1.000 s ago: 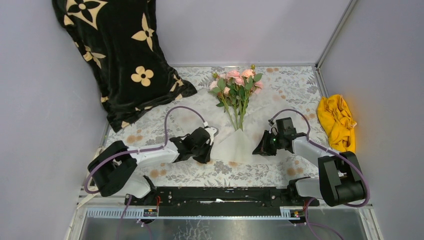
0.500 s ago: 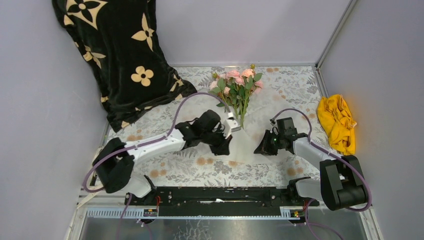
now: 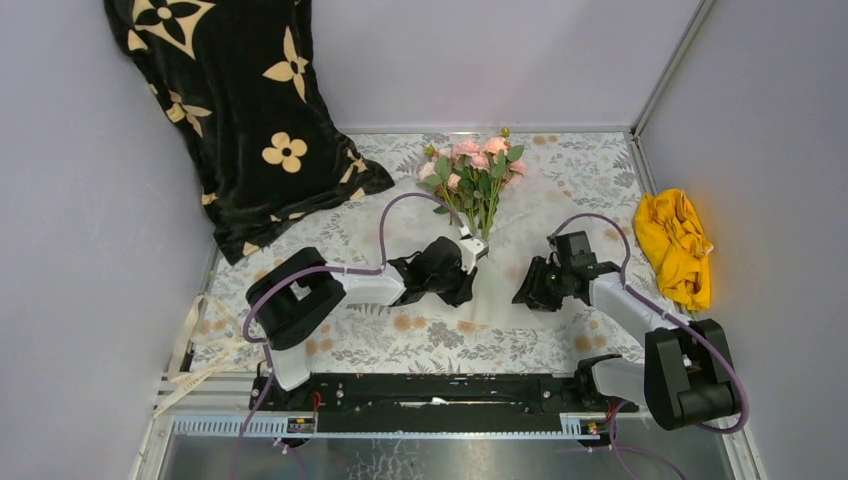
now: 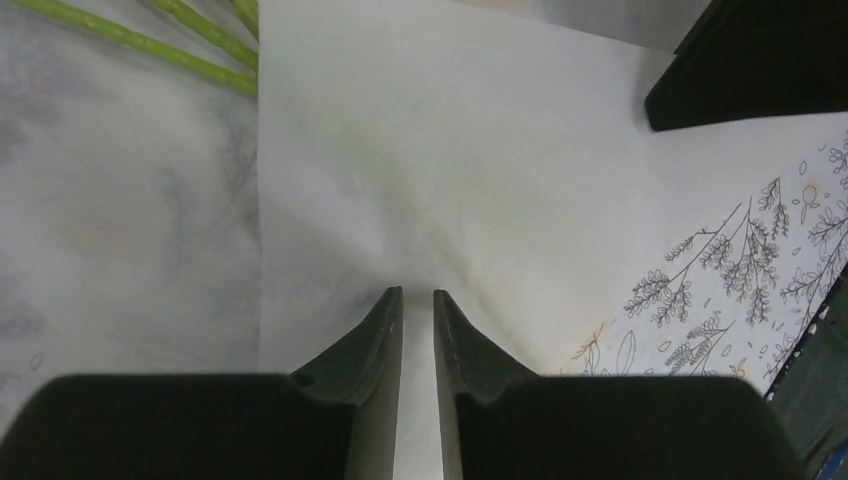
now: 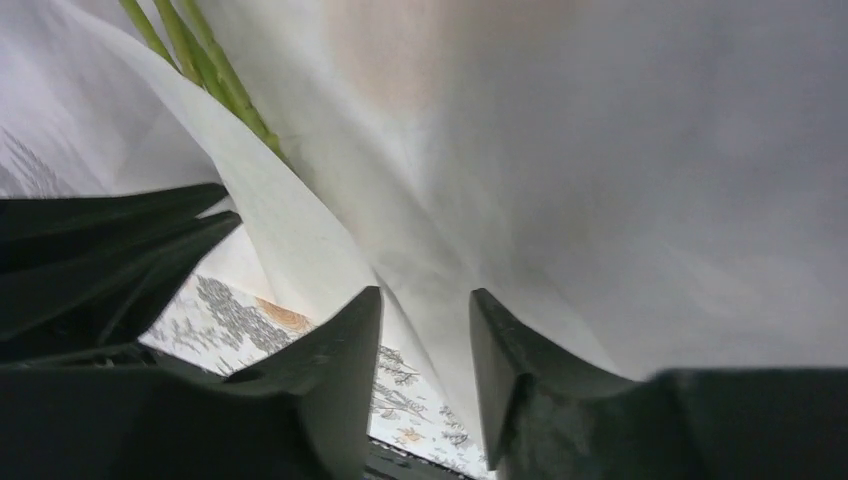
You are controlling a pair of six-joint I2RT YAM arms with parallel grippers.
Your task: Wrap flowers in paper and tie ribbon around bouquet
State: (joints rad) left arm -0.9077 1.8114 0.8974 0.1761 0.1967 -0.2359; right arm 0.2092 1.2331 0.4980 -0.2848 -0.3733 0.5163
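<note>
The grey leafy tablecloth [image 3: 580,170] covered your table. A big black cloth [image 3: 240,120] hung at the back left. The white paper [image 3: 497,296] lay partly folded up in the middle, right between your two grippers. The pink flowers [image 3: 475,170] lay behind it, and their green stems [image 4: 140,40] ran down onto the paper. A yellow cloth [image 3: 675,245] sat far to the right. Your left gripper [image 4: 417,292] was over the paper's left part, its jaws apart by just a thin slit, and it held nothing. Your right gripper [image 5: 425,295] was open wider, with a raised fold of paper between its jaws but not pinched. The ribbon [image 3: 200,335] lay far off, at the near left edge.
</note>
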